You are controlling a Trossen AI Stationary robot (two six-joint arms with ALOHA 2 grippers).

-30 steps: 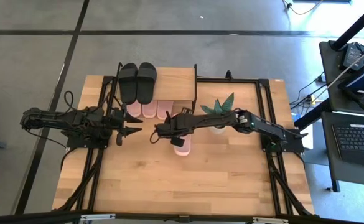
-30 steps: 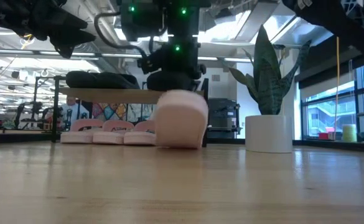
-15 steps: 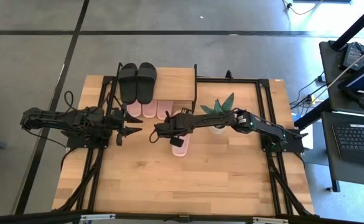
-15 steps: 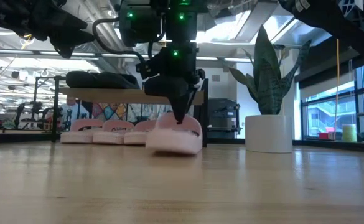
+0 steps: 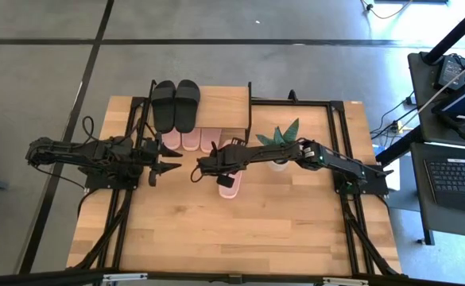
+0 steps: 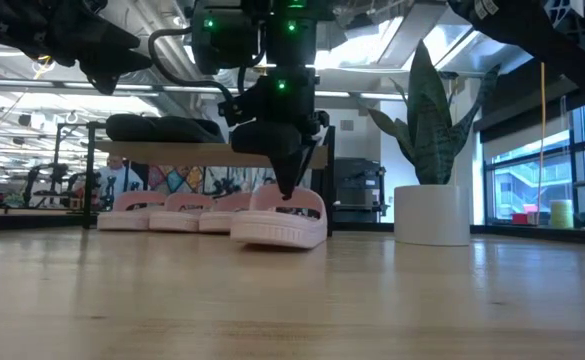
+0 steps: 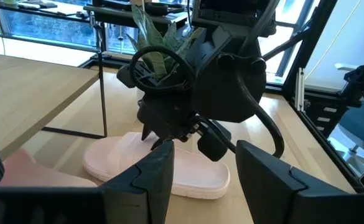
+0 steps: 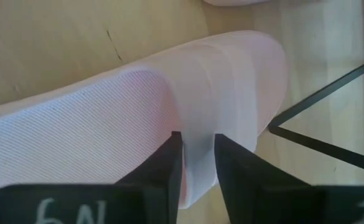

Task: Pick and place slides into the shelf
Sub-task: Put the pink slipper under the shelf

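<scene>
Right end effector hides pink slide strap top.

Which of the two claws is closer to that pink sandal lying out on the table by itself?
The right one. The right gripper is down on the pink slide, its fingers either side of the strap. The left gripper hangs above the table off to the slide's side, apart from it.

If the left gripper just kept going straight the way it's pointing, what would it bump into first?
Most likely the right gripper, which hangs directly ahead of the left gripper over the pink slide on the table. Depth is hard to judge, so it might pass just above the slide.
</scene>
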